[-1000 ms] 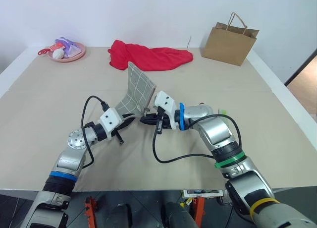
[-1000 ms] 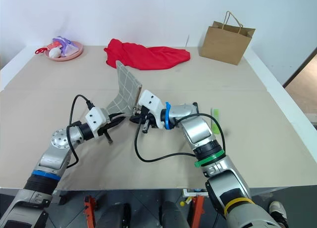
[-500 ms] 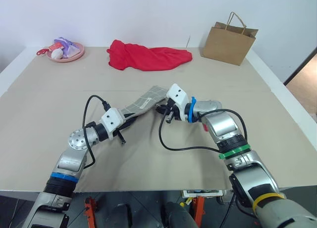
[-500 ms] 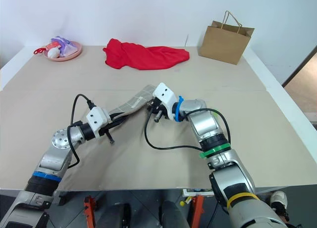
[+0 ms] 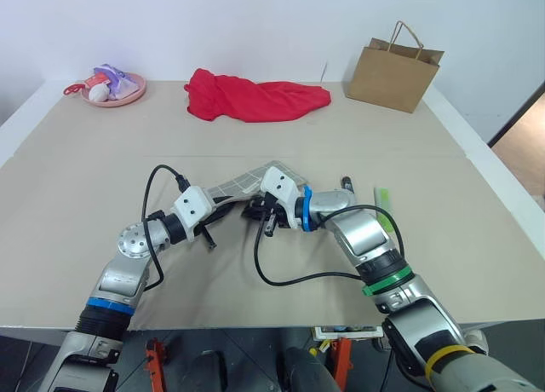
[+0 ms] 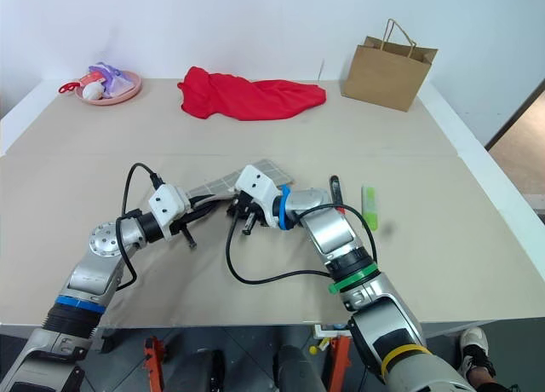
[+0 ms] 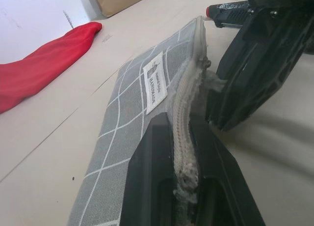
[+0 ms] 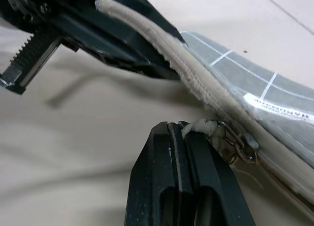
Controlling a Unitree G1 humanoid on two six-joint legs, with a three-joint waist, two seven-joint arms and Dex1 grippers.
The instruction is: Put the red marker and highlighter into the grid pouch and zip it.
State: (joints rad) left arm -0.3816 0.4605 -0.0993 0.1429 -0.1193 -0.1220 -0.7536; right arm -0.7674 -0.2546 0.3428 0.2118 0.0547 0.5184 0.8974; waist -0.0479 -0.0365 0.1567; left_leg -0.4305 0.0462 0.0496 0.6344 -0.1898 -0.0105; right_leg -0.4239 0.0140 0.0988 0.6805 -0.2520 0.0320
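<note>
Broadly, a beige table [image 5: 102, 179] is filling the scene, running back to a plain white wall, with a strip of wooden floor showing at the far right edge.

Along the back of the table: a pink plate [image 5: 115, 95] with small toys is sitting at the far left, a red cloth [image 5: 251, 95] is lying crumpled in the middle, and a brown paper bag [image 5: 393, 70] is standing upright at the right. All three are sitting well apart from the work area. Black cables are looping off both wrists onto the table near the pouch.

Mid-table, the grid pouch [image 7: 137, 118] is lying nearly flat, grey with thin white lines and a small white label patch facing up, its pale zipper edge turned toward the arms. The left gripper [image 5: 223, 211] is clamping one end of that zipper edge between its fingers. The right gripper [image 5: 254, 213] is pressing its fingers together on the cord pull [image 8: 203, 127] of the zipper.

The red marker [image 6: 334, 192] and the highlighter [image 6: 370, 196] are lying on the table just right of the right forearm, side by side but apart, both outside the pouch.
</note>
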